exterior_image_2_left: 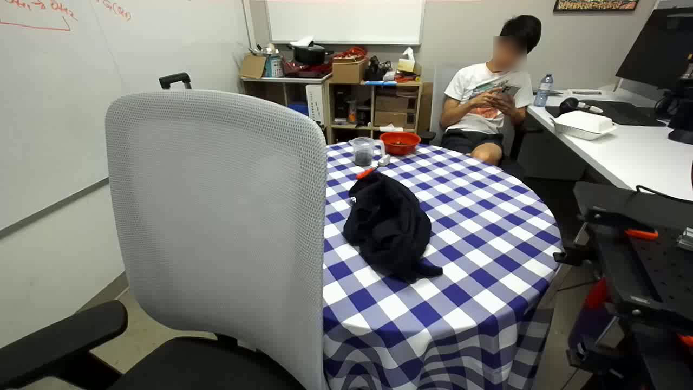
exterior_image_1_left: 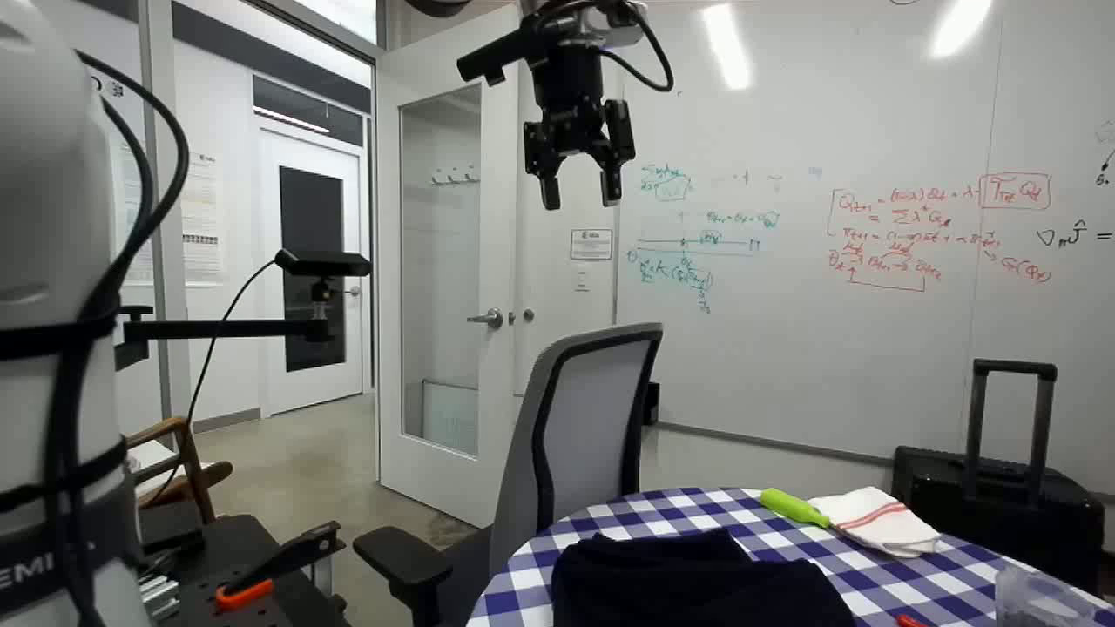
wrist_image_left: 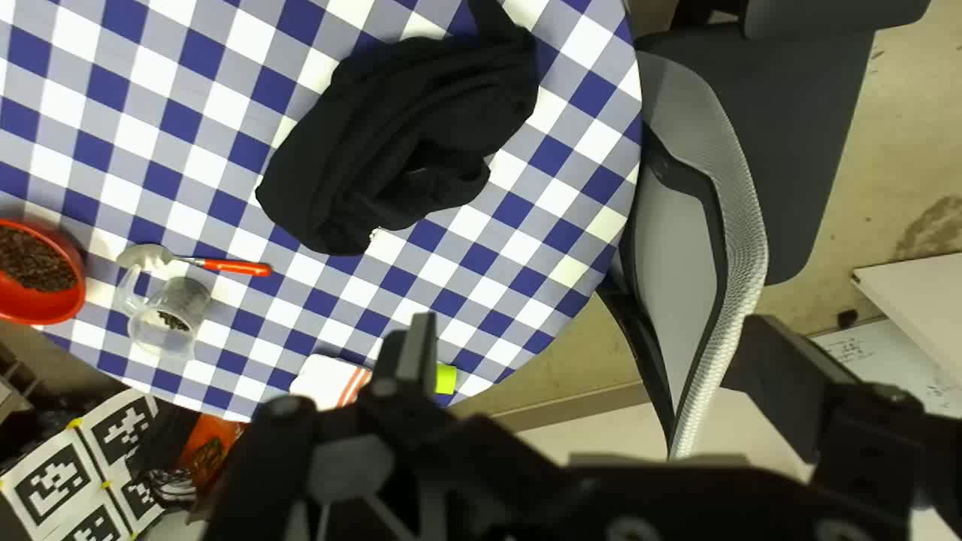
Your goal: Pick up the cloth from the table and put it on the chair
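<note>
We find the gripper (exterior_image_1_left: pixel 581 193) with its fingers set wide apart and nothing between them, hanging high and well apart from the table (wrist_image_left: pixel 188 98). The dark cloth (exterior_image_2_left: pixel 387 227), which we take to be the item named rather than the striped towel (exterior_image_1_left: pixel 875 521), lies bunched on the checked tablecloth (exterior_image_2_left: pixel 476 216), toward the side where the chair (exterior_image_2_left: pixel 216 206) stands. We judge the step in hand to be the approach. To do it well, we advise bringing the gripper over the cloth, clear of the chair's back, then lowering it so that the fingers straddle a raised fold. They should close just above the tablecloth, since too deep a pinch could catch both fabrics. As to position, we record the cloth as well below the gripper and off to one side, touching neither finger; the wrist view shows it beyond the fingertips, nearer the finger at that view's left.
</note>
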You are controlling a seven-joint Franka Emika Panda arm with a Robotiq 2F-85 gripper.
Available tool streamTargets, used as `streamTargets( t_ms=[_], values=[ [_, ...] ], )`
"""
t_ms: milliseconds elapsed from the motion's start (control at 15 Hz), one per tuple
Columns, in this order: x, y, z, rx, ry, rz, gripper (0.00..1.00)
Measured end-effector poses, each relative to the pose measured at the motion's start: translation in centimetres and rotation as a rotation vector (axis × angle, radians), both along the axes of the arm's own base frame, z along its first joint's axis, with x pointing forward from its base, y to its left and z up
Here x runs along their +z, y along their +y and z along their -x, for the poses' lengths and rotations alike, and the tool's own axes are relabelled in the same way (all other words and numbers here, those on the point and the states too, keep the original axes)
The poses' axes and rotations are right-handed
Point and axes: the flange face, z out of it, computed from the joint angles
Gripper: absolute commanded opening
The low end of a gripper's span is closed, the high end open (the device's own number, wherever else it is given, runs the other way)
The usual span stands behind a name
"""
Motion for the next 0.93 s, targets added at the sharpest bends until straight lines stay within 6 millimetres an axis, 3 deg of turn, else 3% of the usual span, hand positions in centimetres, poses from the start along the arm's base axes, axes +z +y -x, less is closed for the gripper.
streamTargets(
  t_ms=[200,467,733,933],
  values=[
    [-0.1,0.0,0.0,-0.015,0.005,-0.003,1.0],
    [-0.4,0.3,-1.1,-0.202,0.057,-0.025,1.0],
    [-1.0,-0.9,-5.1,-0.412,0.077,-0.019,1.0],
    [-2.7,-2.2,-9.1,-0.574,0.093,0.006,1.0]
  ],
)
